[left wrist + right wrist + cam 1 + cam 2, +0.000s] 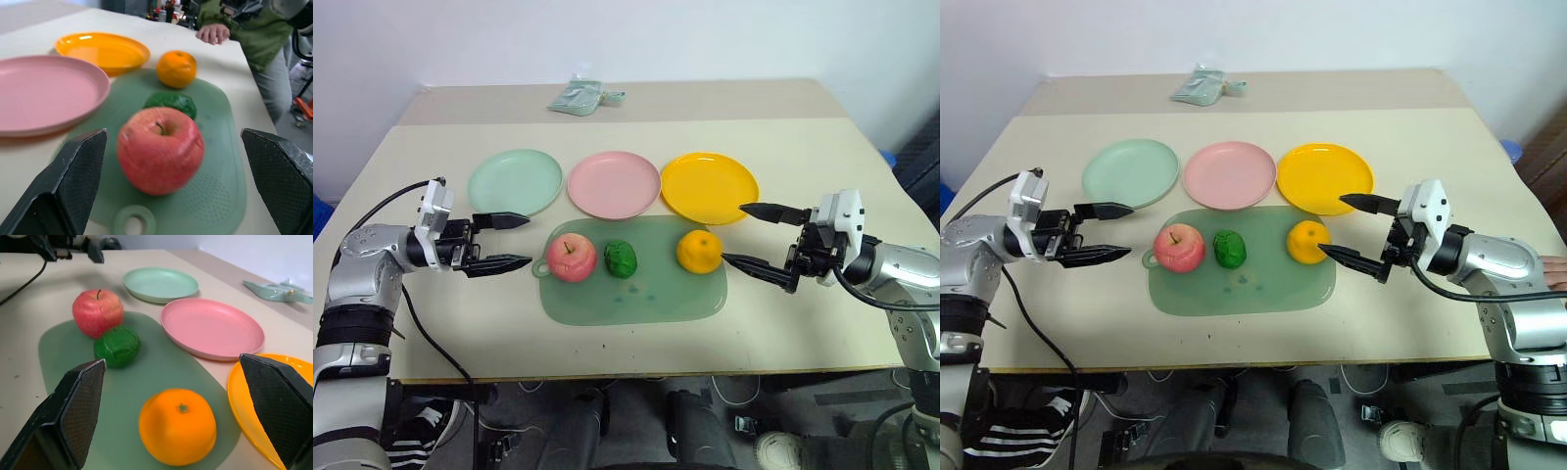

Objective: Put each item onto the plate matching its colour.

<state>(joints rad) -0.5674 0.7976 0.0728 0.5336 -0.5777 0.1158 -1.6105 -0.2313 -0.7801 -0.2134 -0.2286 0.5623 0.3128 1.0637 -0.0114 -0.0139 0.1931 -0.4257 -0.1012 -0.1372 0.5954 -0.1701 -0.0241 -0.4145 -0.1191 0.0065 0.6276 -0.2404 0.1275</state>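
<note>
Grippers wide open, empty: left gripper (pixel 509 241) at nine o'clock of apple (pixel 572 258), right gripper (pixel 751 235) at three o'clock of orange (pixel 699 251).

Three plates (pixel 613 184), three toy foods (pixel 620 258), one mat (pixel 636 294), perhaps one packet (pixel 578 98)

Person (pixel 254 29) (mostly cut off)

Apple (pixel 572 257), stem up, sits just ahead of the spread left gripper (pixel 514 242); orange (pixel 699 251) just ahead of the spread right gripper (pixel 752 236). Green vegetable (pixel 621 258) between them (untouched). Mint plate (pixel 515 182), pink plate (pixel 614 184), yellow-orange plate (pixel 709 187) beyond, bare.
</note>
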